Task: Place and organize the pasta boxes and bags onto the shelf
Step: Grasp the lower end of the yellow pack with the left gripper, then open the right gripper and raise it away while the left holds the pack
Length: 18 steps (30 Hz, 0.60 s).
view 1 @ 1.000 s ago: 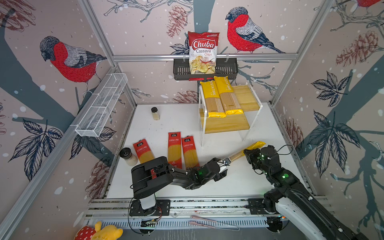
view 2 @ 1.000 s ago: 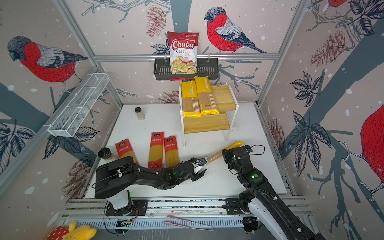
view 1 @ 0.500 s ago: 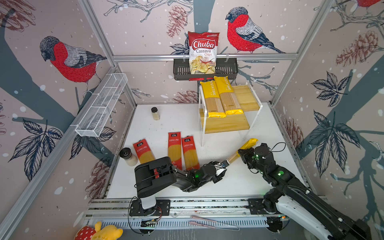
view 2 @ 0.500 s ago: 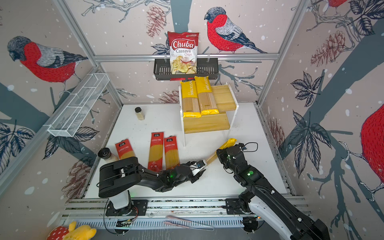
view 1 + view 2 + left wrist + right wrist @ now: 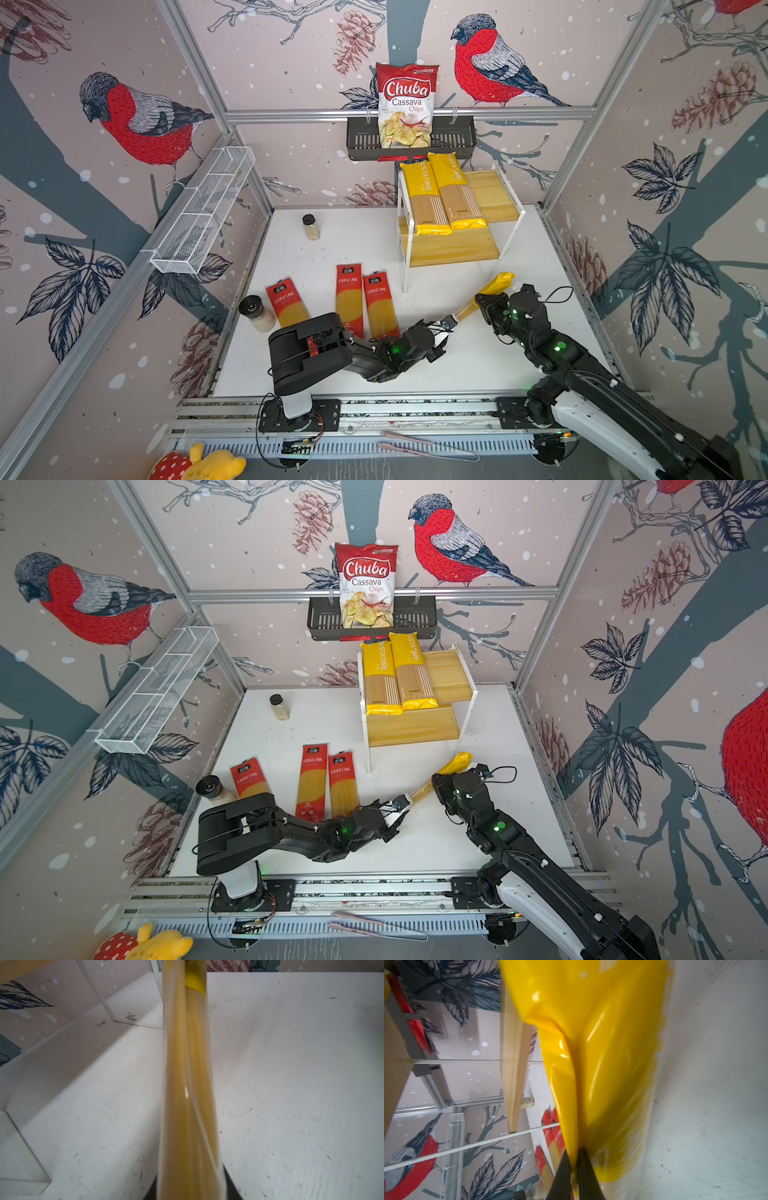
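Right wrist view: right gripper (image 5: 575,1150) pinches yellow pack (image 5: 602,1053); left wrist: left gripper (image 5: 191,1192) too.

Pinching the near end of a long pasta pack (image 5: 188,1084) between the dark fingers (image 5: 230,1190) of the left gripper (image 5: 190,1194), holding it over a scuffed white table (image 5: 291,1084), pointing its yellow far end past a white shelf leg (image 5: 97,995) toward patterned wallpaper (image 5: 25,1001)

Red-and-white Chuba chips bag (image 5: 406,104) upright in black slotted wall basket (image 5: 453,139). White wire mesh basket (image 5: 203,212) on side rail. Small black-lidded glass spice jar (image 5: 311,227) upright on white tabletop (image 5: 353,241). Black-capped shaker (image 5: 257,312) at table edge. Strawberry-and-yellow plush toy (image 5: 199,465) and pinkish tongs (image 5: 424,448) in front of the base rail.
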Available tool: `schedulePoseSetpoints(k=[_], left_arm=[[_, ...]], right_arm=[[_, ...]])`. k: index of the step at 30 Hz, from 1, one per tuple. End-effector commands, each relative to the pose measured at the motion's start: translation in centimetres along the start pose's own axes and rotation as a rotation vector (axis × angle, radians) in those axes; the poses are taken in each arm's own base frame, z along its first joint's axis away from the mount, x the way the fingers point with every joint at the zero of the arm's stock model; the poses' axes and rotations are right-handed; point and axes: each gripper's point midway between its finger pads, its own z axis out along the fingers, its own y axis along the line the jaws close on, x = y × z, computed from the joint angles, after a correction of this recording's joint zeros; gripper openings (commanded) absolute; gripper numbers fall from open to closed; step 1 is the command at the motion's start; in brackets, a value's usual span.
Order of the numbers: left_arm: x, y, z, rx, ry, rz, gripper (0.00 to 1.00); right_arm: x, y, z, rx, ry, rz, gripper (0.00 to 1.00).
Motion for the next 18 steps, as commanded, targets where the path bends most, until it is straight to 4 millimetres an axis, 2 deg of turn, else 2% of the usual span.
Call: schedulePoseSetpoints(k=[1,4,8,11,18], left_arm=[[-2.8,-0.3,-0.5,0.024,-0.092,-0.026,0.14],[-3.0,-0.2,-0.7,0.024,-0.089,-0.033,0.12],[-3.7,-0.4,-1.0,0.041,-0.104,-0.051,0.01],[-4.3,-0.5,-1.4,0.058,-0.119,-0.068,0.0],[-6.3,0.1,-2.8,0.059,-0.166,-0.102,0.0]], right_arm=[[-0.6,3.2,-0.4,-0.138,-0.023,0.009,0.17],[-1.3,3.5,-0.9,-0.156,-0.063,-0.028,0.29],[-2.3,3.8,-1.3,-0.151,-0.089,-0.08,0.46],[-3.2,4.8,-1.6,-0.175,-0.089,-0.133,0.5],[-5.6,7.9,-2.7,-0.217,-0.083,-0.296,0.53]])
